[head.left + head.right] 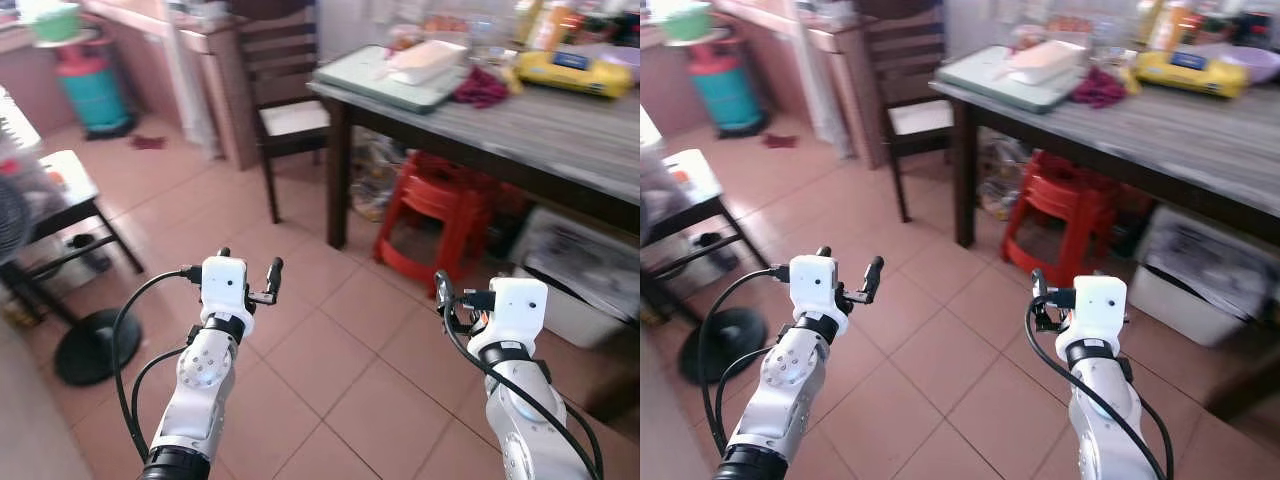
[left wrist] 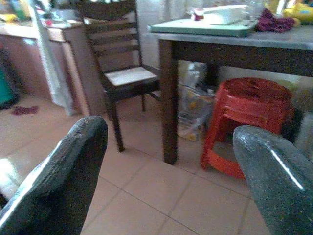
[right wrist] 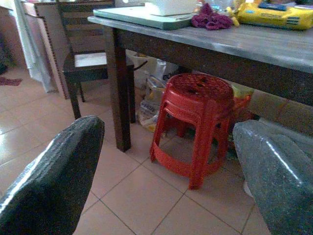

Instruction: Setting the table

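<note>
Both grippers, left (image 1: 248, 275) and right (image 1: 447, 298), hover over floor tiles, jaws spread, empty; worktop (image 1: 560, 130) sits well ahead, tray (image 1: 385, 78) at its corner.

Terracotta tile floor (image 1: 330, 370); dark wooden chair (image 1: 280, 100); red stools (image 1: 440, 215) under grey table (image 1: 560, 130).

Open tiled floor (image 1: 330, 340) across lower centre. Upper right blocked by dark table (image 1: 560, 140), red stools (image 1: 440, 215) stacked beneath. Wooden chair (image 1: 285, 110) upper centre, fan base (image 1: 85, 345) lower left.
</note>
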### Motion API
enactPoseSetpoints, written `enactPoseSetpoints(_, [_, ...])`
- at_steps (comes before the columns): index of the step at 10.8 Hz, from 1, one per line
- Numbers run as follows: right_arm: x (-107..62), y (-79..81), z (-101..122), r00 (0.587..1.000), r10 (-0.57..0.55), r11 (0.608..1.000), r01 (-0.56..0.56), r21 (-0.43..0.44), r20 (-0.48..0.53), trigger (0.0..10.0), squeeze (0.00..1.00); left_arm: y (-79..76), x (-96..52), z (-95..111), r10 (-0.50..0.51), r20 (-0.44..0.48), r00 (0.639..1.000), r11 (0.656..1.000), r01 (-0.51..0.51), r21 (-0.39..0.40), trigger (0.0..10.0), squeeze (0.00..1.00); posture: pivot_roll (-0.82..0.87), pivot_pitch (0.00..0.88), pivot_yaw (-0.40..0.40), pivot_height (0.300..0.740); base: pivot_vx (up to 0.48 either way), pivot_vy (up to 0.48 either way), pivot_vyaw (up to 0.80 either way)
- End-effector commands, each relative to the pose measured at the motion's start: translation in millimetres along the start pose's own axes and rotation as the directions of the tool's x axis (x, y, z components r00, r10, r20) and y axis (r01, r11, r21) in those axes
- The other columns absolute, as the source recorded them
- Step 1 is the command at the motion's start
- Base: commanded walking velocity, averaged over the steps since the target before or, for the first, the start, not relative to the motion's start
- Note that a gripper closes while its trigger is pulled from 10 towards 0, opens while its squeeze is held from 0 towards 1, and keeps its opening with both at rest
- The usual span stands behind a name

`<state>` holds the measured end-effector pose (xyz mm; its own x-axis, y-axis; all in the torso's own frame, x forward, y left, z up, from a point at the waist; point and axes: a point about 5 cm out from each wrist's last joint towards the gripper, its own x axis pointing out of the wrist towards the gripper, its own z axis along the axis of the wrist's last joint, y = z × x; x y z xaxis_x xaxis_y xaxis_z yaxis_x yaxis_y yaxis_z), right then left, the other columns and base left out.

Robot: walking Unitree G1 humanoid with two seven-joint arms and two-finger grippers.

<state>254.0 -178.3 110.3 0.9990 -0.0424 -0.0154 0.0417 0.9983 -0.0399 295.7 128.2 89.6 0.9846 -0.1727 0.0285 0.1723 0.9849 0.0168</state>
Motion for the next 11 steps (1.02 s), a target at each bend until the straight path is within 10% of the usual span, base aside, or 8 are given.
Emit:
enactPoseSetpoints(1, [-1.0, 3.0, 3.2, 1.000, 0.007, 1.000, -0.007, -0.002, 0.003, 10.0, 0.00, -0.7, -0.4, 2.7, -0.019, 0.001, 1.000, 1.000, 0.019, -0.008, 10.0, 0.00, -0.10, 0.049, 0.068, 0.740, 0.000, 0.000, -0.79])
enactPoseSetpoints(11, [-3.1, 8.3, 1.0, 1.000, 0.003, 1.000, -0.002, 0.026, -0.017, 10.0, 0.00, 0.3, -2.2, 2.9, -0.037, -0.022, 0.999, 0.999, 0.037, 0.002, 10.0, 0.00, -0.09, 0.065, 0.088, 0.740, 0.000, 0.000, -0.79])
